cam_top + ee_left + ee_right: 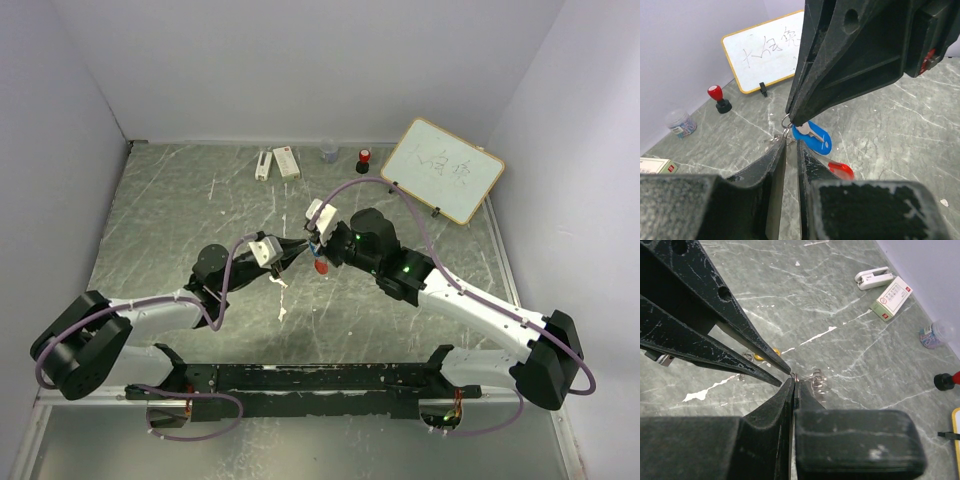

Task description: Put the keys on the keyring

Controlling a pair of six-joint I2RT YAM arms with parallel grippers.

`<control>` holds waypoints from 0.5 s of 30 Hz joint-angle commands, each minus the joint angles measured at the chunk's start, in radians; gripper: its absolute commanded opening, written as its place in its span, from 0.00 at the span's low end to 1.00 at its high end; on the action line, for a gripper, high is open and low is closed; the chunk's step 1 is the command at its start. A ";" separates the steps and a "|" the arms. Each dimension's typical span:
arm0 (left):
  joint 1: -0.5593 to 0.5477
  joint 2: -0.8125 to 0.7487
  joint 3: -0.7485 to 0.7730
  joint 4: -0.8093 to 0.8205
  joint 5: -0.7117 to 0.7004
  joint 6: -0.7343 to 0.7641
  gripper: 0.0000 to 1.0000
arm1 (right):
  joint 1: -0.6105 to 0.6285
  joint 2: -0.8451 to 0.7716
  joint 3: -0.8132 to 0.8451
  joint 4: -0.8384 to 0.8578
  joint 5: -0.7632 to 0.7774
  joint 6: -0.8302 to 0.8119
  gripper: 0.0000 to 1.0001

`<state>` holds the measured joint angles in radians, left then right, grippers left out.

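Even, soft light in all three views, bright and without harsh shadow.

The table (180,215) shows a dull mottled sheen, and the arms cast only faint shadows on it. In both wrist views the near black fingers (775,200) are large and soft-edged, while the whiteboard (765,52) behind stays fairly sharp.

The only writing of any size stood on the small whiteboard (771,53) at the upper middle of the left wrist view — a few handwritten black strokes, seemingly Chinese characters, too loose to read. The same board (442,169) showed at the upper right of the top view, its marks just as unclear. A small white box (891,298) at the upper right of the right wrist view carried a red label and fine print — too small to make out.
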<state>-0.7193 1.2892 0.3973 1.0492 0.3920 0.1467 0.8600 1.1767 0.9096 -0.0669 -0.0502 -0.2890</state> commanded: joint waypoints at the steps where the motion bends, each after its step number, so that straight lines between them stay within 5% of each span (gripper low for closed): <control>1: -0.009 0.019 0.031 0.051 -0.020 0.016 0.24 | -0.004 -0.019 0.017 0.010 -0.020 -0.002 0.00; 15: -0.010 0.045 0.044 0.063 -0.033 0.019 0.18 | -0.004 -0.018 0.015 0.003 -0.027 -0.006 0.00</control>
<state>-0.7208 1.3338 0.4122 1.0523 0.3649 0.1535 0.8593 1.1767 0.9096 -0.0761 -0.0643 -0.2890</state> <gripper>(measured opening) 0.214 0.006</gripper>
